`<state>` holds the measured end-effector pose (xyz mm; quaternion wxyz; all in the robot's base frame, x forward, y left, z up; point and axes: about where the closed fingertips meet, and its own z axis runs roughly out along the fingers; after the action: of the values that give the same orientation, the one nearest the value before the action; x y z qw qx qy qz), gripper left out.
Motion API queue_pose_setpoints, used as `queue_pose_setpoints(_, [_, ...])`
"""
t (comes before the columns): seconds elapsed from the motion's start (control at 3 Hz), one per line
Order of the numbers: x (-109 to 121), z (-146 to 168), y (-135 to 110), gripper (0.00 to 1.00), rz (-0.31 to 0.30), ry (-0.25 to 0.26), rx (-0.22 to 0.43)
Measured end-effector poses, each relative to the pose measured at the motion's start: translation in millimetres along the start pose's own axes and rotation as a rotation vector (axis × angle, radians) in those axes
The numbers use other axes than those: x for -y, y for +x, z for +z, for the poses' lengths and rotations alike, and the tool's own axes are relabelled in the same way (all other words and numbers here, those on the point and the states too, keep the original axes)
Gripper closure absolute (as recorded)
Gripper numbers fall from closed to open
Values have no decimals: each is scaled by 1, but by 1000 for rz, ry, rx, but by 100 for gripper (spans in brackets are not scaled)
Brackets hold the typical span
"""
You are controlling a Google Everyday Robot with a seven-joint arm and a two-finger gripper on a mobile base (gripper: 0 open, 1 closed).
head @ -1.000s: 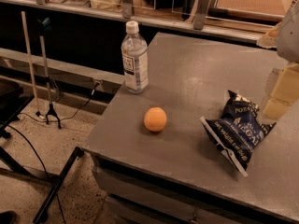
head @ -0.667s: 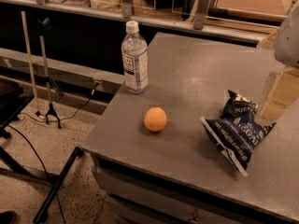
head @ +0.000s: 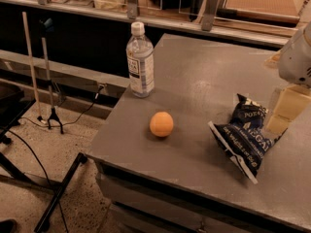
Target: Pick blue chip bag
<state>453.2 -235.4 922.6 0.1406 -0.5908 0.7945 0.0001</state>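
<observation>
we see a clear water bottle [head: 140,62] standing upright on the grey table [head: 194,76], upper centre-left of the frame. an orange ball-like fruit [head: 161,124] rests below it, near the middle. at far left, a thin stand [head: 47,76] rises from the speckled floor [head: 77,140].

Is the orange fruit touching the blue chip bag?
No, bare tabletop separates the orange fruit from the blue chip bag; the pincer hangs beside the bag.
</observation>
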Motion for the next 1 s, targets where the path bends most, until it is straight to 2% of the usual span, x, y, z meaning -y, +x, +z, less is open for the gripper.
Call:
queue_pose_setpoints(0.33, [1, 14, 8, 0, -8, -42, 18])
queue_pose_setpoints(0.67, [1, 17, 9, 0, -11, -49, 22])
queue_pose_setpoints(1.0, [1, 18, 9, 0, -57, -46, 56])
